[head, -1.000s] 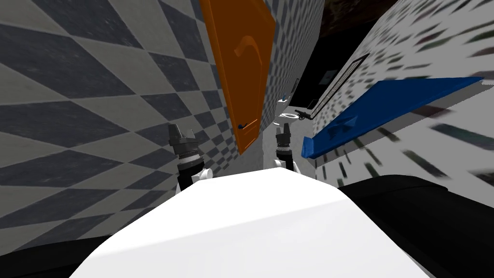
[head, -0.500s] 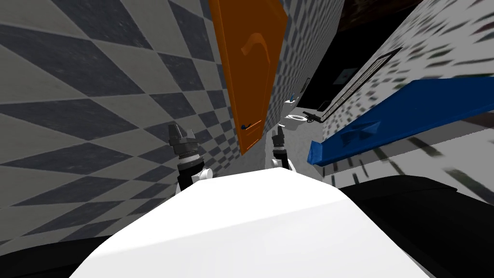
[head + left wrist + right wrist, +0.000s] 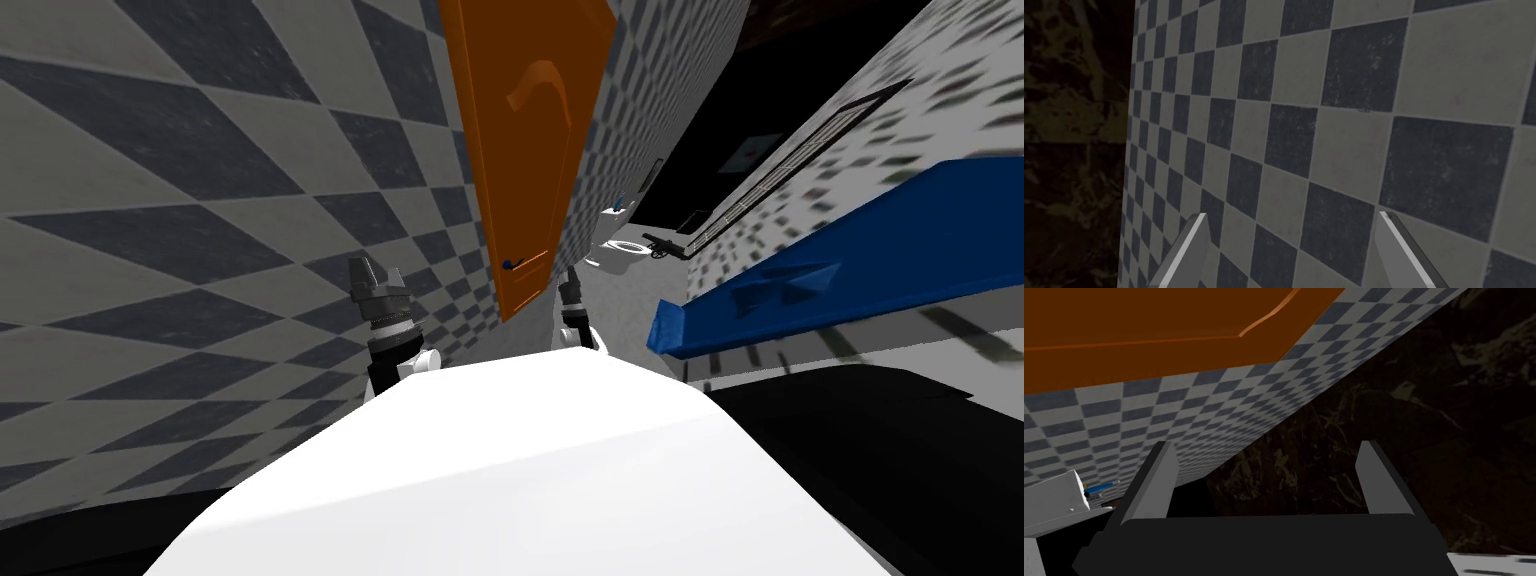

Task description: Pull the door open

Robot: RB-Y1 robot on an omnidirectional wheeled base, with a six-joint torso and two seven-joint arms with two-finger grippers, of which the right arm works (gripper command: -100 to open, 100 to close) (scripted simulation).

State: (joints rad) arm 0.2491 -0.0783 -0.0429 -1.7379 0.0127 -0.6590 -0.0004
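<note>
Ahead at 12 o'clock, a rigid orange door (image 3: 530, 150), probably heavy on hinges; grip its small dark lever (image 3: 513, 264), at 10 o'clock from the right gripper (image 3: 572, 275). It and the left gripper (image 3: 377, 268) gape, empty.

Door (image 3: 530, 150): orange, smooth, matt, with a raised moulded panel.
Wall (image 3: 1344, 100): checker tiles, light grey and dark, matt, the dark squares faintly scuffed.
Dark surface (image 3: 1414, 403): pale-veined, possibly polished stone.
Right claw (image 3: 1266, 443): smooth plain grey blades, matt black body.
</note>
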